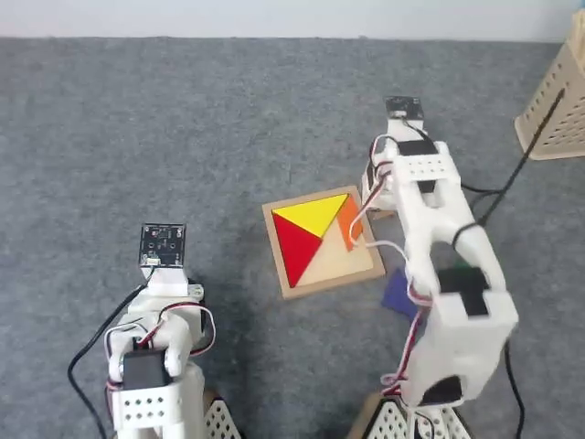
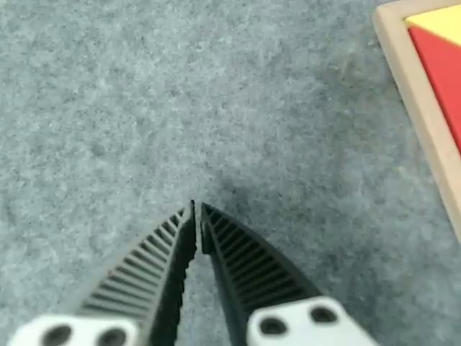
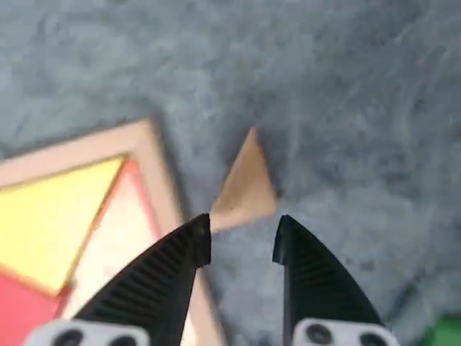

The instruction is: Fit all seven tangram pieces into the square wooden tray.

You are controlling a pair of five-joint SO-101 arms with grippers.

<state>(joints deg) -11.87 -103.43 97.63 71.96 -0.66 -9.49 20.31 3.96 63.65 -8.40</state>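
Observation:
The square wooden tray [image 1: 286, 274] lies mid-table, turned at an angle. Inside it are a yellow triangle [image 1: 311, 218], a red triangle [image 1: 297, 249] and an orange piece [image 1: 348, 219]. In the right wrist view my right gripper [image 3: 243, 232] is open just above a small tan triangle [image 3: 245, 180], which lies on the carpet just outside the tray rim [image 3: 155, 162]. A blue piece [image 1: 399, 293] shows partly from under the right arm [image 1: 448, 302]. My left gripper [image 2: 196, 213] is shut and empty over bare carpet, short of the tray's corner [image 2: 403, 79].
Grey carpet covers the table. A slatted wooden box [image 1: 558, 101] stands at the far right edge with a black cable running past it. A green thing [image 3: 443, 331] peeks in at the edge of the right wrist view.

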